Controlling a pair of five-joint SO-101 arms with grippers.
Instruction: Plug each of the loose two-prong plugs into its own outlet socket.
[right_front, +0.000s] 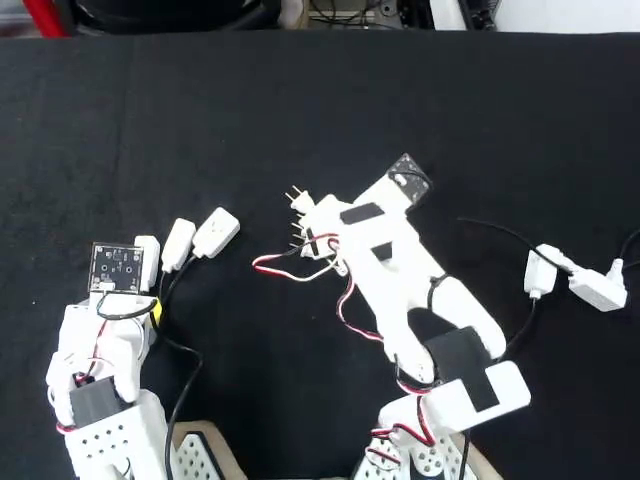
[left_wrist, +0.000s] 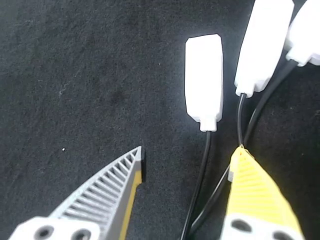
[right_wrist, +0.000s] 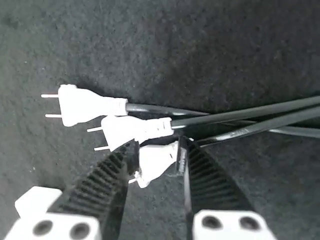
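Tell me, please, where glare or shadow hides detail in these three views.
High view: the light is even, and the sockets glare white against the black cloth, their seams lost. Left wrist view: the nearest socket is washed out to plain white. Right wrist view: the plugs show their prongs plainly, while the plug between the right gripper's fingers looks slightly dimmer.

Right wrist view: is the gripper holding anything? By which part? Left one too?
Right gripper holds nothing yet; its part-open fingers are around one plug's white body. Left gripper is open and holds nothing.
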